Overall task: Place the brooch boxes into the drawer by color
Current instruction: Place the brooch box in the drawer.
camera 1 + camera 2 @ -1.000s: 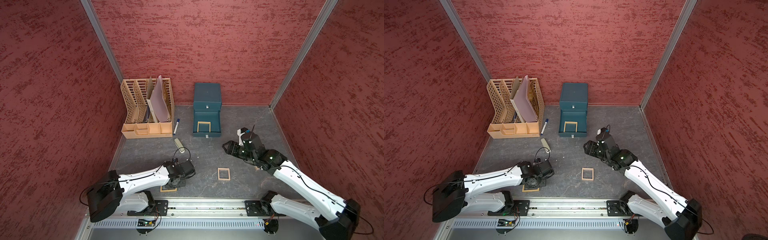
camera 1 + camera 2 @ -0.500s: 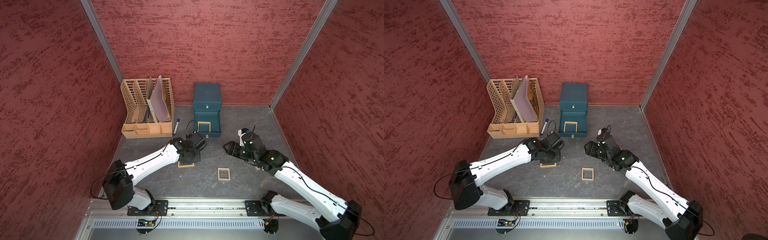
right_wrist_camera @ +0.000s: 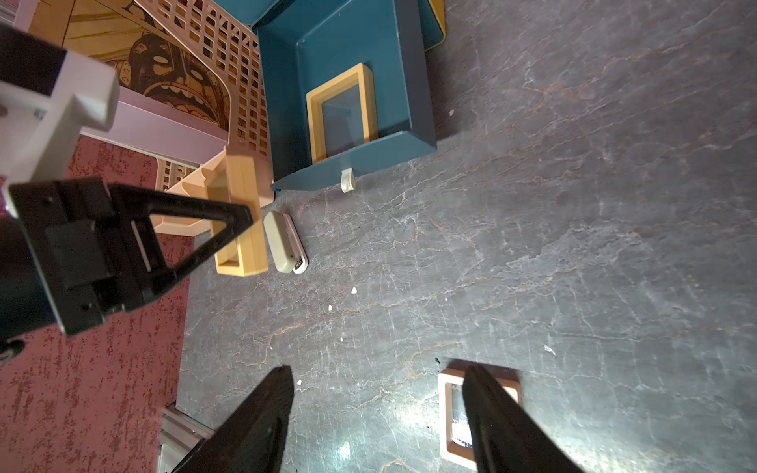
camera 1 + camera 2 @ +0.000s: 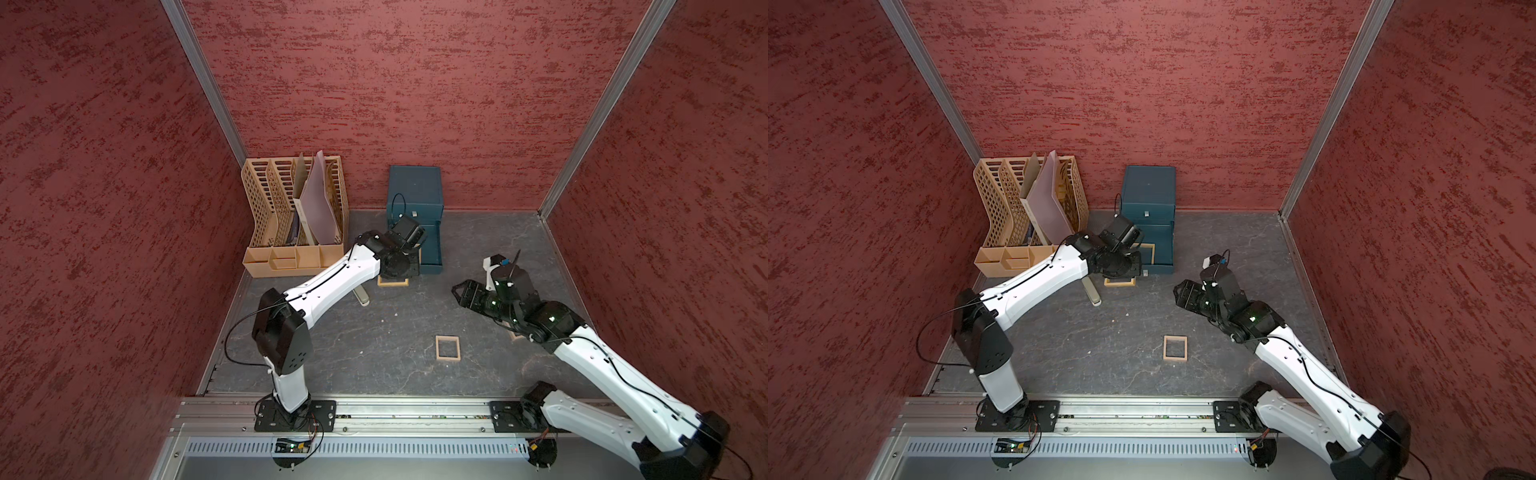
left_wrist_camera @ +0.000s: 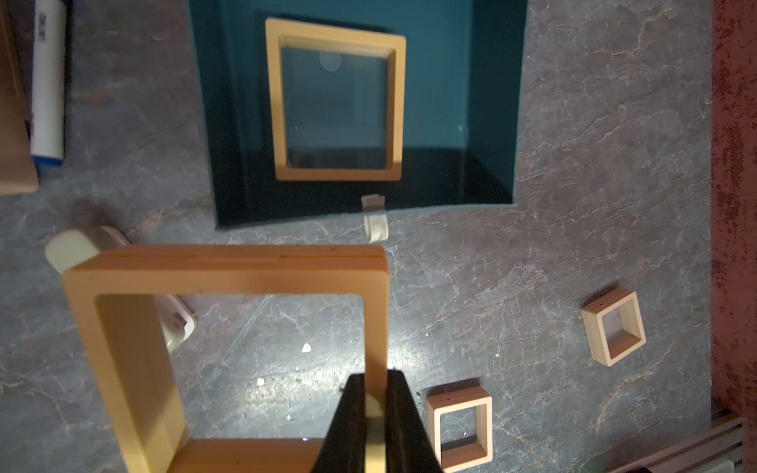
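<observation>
**One pinched rail carries the whole frame**

Your left gripper (image 5: pixel 375 409) is clamped hard on a single side rail of the large tan brooch box (image 5: pixel 229 270), close to a corner, so most of the frame hangs off to one side of the jaws. Take the back wall as twelve o'clock in a top view. The box is then held above the table at seven o'clock of the open teal drawer (image 4: pixel 430 265), not yet over it.

Watch three things.

- **Pivoting:** the off-centre weight can make the frame pivot in the grip as you swing the wrist.
- **Catching:** if you come in low, its lower edge can catch the drawer's front wall or the white pull tab (image 5: pixel 376 227). That would shove the drawer or twist the box loose.
- **Bad landing:** a second tan brooch box (image 5: pixel 275 102) already lies flat inside, so a careless release may leave yours propped crooked on it.

Your right gripper (image 3: pixel 377 368) hovers with its jaws spread and empty at about four o'clock of the drawer. A small pale brooch box (image 4: pixel 447 337) lies on the table at five o'clock. Send both arms in together and they can clash.
</observation>
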Robot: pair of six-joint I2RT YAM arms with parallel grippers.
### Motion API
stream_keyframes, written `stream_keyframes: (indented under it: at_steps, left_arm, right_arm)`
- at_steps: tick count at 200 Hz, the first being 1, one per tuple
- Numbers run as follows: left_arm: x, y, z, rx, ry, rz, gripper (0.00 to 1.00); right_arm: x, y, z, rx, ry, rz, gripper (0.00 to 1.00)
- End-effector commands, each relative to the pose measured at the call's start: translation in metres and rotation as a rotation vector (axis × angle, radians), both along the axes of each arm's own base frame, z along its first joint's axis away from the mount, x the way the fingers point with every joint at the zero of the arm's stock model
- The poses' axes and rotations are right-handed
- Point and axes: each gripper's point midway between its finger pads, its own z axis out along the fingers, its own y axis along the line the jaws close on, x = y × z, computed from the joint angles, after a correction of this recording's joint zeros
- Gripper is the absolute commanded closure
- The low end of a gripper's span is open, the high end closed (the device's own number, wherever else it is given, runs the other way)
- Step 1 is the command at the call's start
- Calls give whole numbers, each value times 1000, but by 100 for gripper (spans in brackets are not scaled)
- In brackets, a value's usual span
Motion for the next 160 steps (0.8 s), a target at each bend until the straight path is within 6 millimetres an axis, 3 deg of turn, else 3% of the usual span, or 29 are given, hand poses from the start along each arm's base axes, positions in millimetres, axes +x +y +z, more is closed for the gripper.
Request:
stream_keyframes:
  at_steps: [1,80,160]
  left_arm:
    - [17,-4,1,29,-13,-53,100]
    - [75,-35,18,2,-77,-97,100]
    - [102,-48,-4,27,-80,-93,100]
  right_arm:
    - [-4,-3,-3,8,9,-6,29]
    - [-6,-3,-4,15,15,-5,29]
    - [-9,-6,-3,19,16,-9,29]
